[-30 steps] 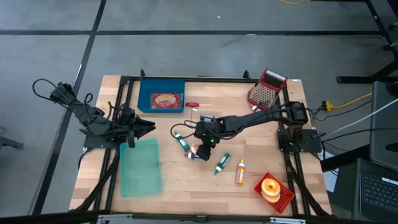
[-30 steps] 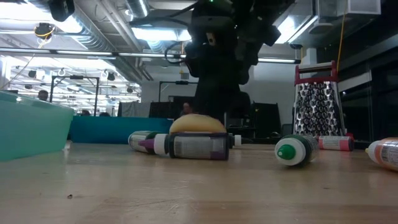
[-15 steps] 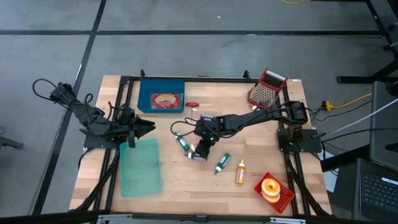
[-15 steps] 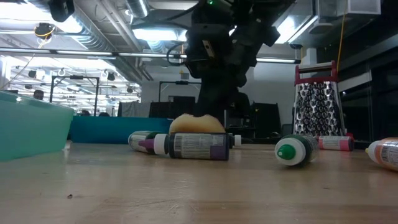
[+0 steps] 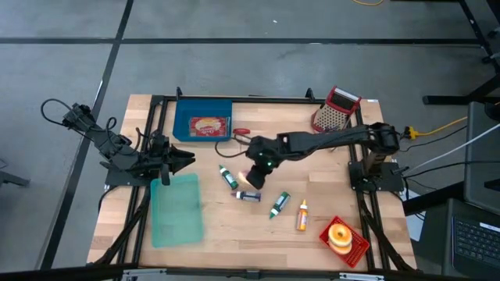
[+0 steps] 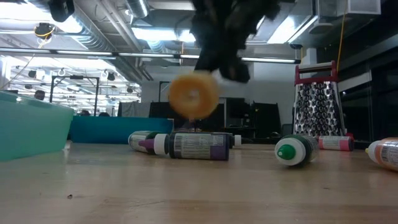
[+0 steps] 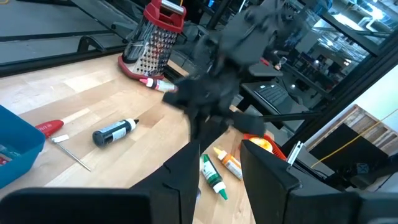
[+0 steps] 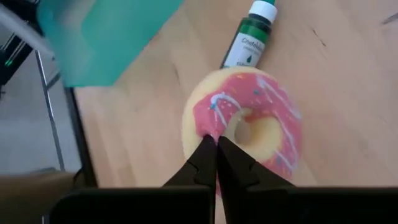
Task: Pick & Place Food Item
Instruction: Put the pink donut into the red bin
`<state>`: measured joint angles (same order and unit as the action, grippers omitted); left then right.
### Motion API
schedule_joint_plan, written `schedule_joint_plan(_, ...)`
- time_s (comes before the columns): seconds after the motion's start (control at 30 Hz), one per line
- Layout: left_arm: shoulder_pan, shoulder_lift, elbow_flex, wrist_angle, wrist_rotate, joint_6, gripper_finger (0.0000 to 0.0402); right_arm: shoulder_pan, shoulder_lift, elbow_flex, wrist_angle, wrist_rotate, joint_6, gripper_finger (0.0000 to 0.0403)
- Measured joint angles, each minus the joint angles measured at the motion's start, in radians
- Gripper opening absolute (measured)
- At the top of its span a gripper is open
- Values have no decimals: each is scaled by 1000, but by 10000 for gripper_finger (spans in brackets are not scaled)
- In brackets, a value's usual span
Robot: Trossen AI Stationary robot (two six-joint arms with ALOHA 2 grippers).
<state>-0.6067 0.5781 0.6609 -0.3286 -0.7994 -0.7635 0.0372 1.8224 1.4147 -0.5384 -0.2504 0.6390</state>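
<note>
A doughnut with pink icing and a yellow rim hangs above the middle of the table, seen from its plain side in the low view. My right gripper is shut on it; in the high view that gripper reaches in from the right. At the table's left edge, above a teal bin, my left gripper waits. Its fingers stand apart with nothing between them. My right gripper pinches the doughnut's ring at one side, between its outer rim and its hole. The fingertips lie almost together on the pink icing. The fingers slant down from the table's right. The doughnut hangs on edge below them, clear of the table.
Under the doughnut lie a purple bottle and green bottles, with an orange one nearer. At the far edge are a blue tray and a grater. A red plate sits near right.
My right gripper has shut on the doughnut, which lay flat on the table behind the purple bottle, and has risen with it, drifting a little toward the far edge. The doughnut is now lifted clear and has tipped onto its edge.
</note>
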Motion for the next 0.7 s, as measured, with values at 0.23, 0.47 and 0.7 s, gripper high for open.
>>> schedule_joint_plan(0.23,0,0,0,-4,0,0,111,85,-124,196,-442,119,2,1)
schedule_joint_plan(0.47,0,0,0,-4,0,0,111,297,-249,267,-769,313,328,1)
schedule_joint_plan(0.7,0,0,0,-4,5,-6,111,557,-272,264,-963,363,816,1)
